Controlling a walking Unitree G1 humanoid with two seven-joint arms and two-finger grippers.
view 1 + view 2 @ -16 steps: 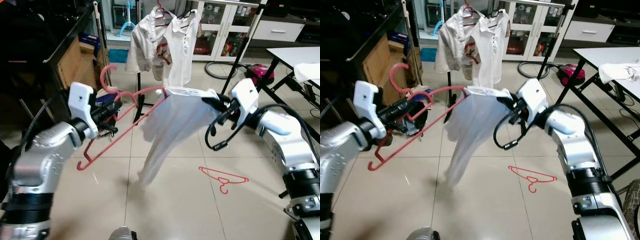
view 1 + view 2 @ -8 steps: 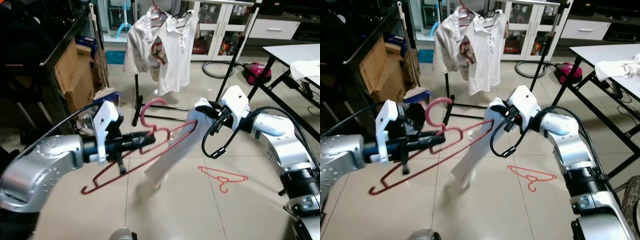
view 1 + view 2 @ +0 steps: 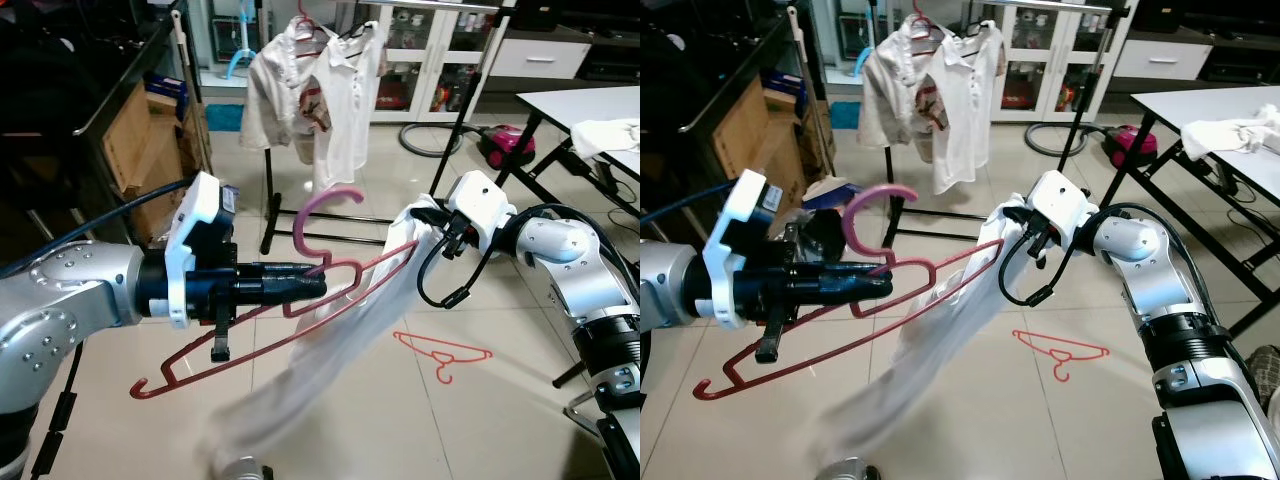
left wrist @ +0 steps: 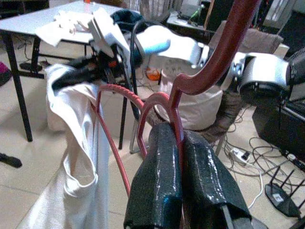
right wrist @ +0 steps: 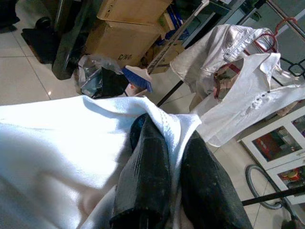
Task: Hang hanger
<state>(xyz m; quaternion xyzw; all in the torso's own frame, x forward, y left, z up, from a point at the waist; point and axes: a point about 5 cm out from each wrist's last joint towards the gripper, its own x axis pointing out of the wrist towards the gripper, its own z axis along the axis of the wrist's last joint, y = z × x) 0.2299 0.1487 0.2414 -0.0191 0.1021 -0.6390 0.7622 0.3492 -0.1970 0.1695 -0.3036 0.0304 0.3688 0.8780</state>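
Note:
My left gripper (image 3: 315, 287) reaches out in front of me, shut on the neck of a red hanger (image 3: 318, 200) just below its hook. The hanger tilts, its far shoulder up by my right gripper (image 3: 425, 222) and its near end low at the left. That right gripper is shut on the top edge of a white garment (image 3: 340, 350). The cloth hangs behind the hanger's far shoulder and trails down to the left, blurred. The left wrist view has both black fingers (image 4: 157, 181) pressed on the hanger stem. White cloth (image 5: 71, 143) bunches around the right fingers (image 5: 147, 171).
A clothes rack (image 3: 272, 200) with white shirts (image 3: 330, 90) on hangers stands straight ahead. A second red hanger (image 3: 445, 352) lies on the tiled floor at the right. Cardboard boxes (image 3: 140, 140) and dark shelving are at the left. A table (image 3: 590, 100) and a pink vacuum cleaner (image 3: 505, 140) are at the right.
My left arm has swung the hanger from my left side towards the centre, up against the garment. The garment now trails lower to the left. The right gripper keeps its hold.

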